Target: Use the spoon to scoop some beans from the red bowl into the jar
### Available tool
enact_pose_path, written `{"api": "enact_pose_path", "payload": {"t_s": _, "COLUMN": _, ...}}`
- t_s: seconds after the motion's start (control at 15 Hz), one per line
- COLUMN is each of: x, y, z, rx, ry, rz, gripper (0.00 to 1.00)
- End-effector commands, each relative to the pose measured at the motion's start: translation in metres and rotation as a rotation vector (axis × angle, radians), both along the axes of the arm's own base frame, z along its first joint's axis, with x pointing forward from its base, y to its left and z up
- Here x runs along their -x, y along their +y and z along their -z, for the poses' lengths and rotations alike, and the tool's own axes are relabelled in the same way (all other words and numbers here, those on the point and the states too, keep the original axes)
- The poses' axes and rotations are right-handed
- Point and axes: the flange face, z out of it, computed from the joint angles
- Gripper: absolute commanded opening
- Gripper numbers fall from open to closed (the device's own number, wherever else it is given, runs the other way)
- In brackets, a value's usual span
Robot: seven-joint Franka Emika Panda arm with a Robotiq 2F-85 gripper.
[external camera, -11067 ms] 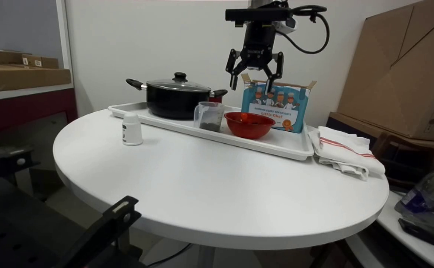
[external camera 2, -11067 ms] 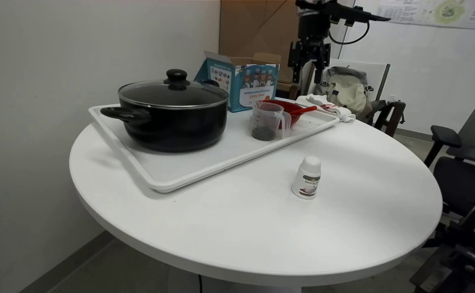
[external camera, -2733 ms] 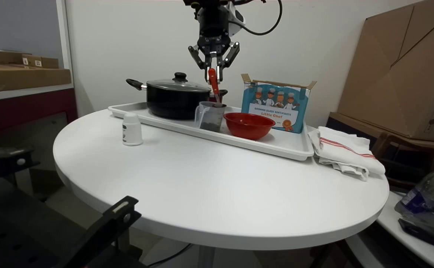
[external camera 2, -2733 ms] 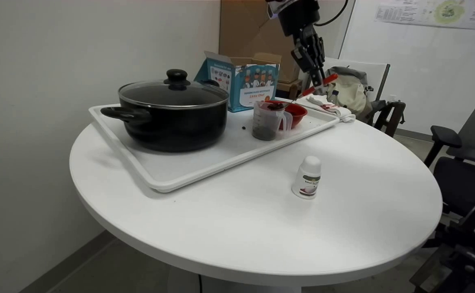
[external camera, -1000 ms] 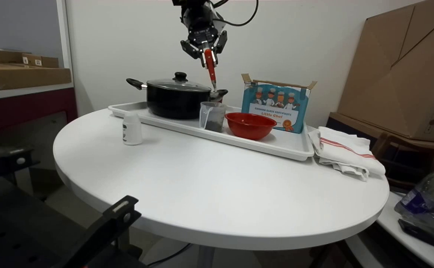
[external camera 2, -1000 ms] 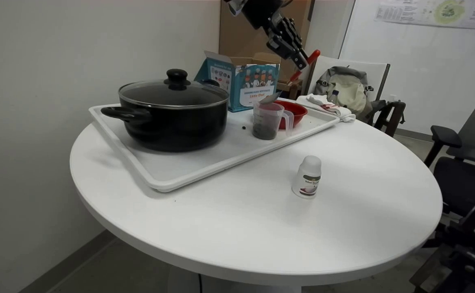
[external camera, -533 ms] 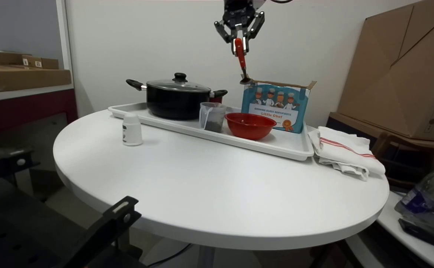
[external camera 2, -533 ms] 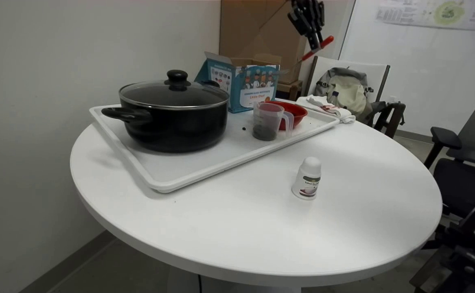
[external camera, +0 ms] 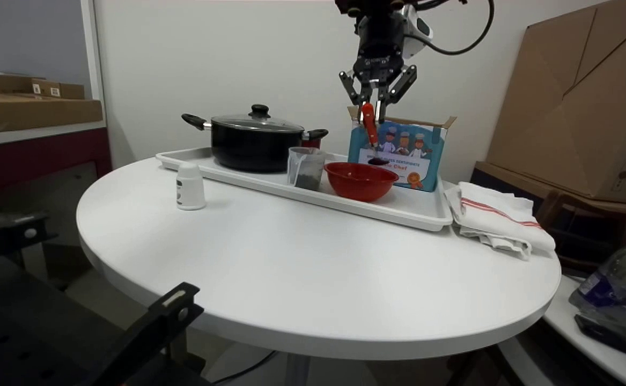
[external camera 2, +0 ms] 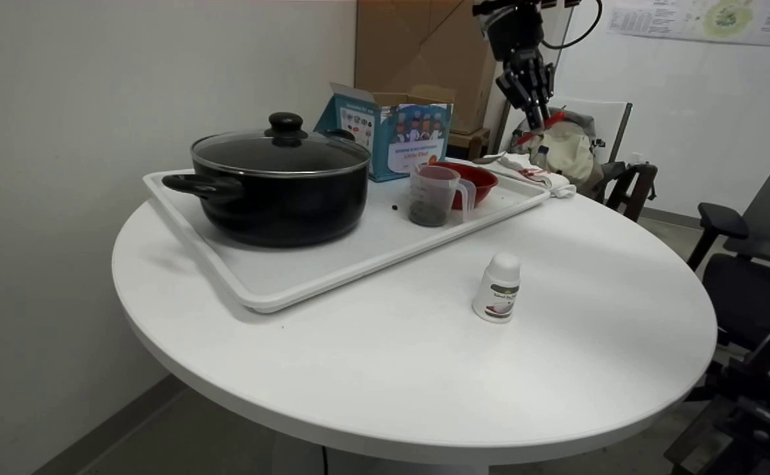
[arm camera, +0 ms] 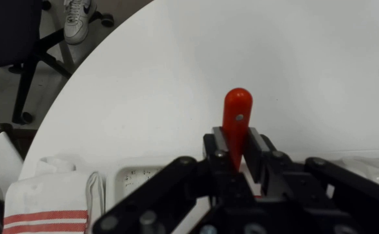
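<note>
The arm hangs over the side of the bench nearest the wall, its wrist leaning in an exterior view so that the fingertips slant down and away from that wall. The pincer is clenched on the spoon — the wrist view shows the red handle pinched between both fingers. The spoon's long axis runs aslant: the handle's free end is raised and points toward the bench edge opposite the wall, while the head hangs lower, toward the wall-side edge. In both exterior views the head shows just above the rim of the red bowl; whether the two touch, I cannot tell. The bowl sits on a white tray lying along the wall-side edge of the bench. The clear jar stands upright just beside the bowl, between it and the black pot — dark contents fill its bottom. A folded towel lies at the tray's end, by the bench's edge.
</note>
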Motion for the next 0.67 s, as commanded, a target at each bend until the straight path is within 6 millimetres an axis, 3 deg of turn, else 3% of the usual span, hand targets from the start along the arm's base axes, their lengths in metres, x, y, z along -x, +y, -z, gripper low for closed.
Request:
{"api": "enact_pose_path", "payload": {"t_s": 0.0, "x": -0.016, "y": 0.002, "z": 0.022, "rx": -0.025, "ry": 0.011, "rz": 0.002, "gripper": 0.09}}
{"api": "enact_pose_path", "payload": {"t_s": 0.6, "x": -0.062, "y": 0.019, "z": 0.075, "rx": -0.032, "ry": 0.002, "rz": -0.072, "gripper": 0.09}}
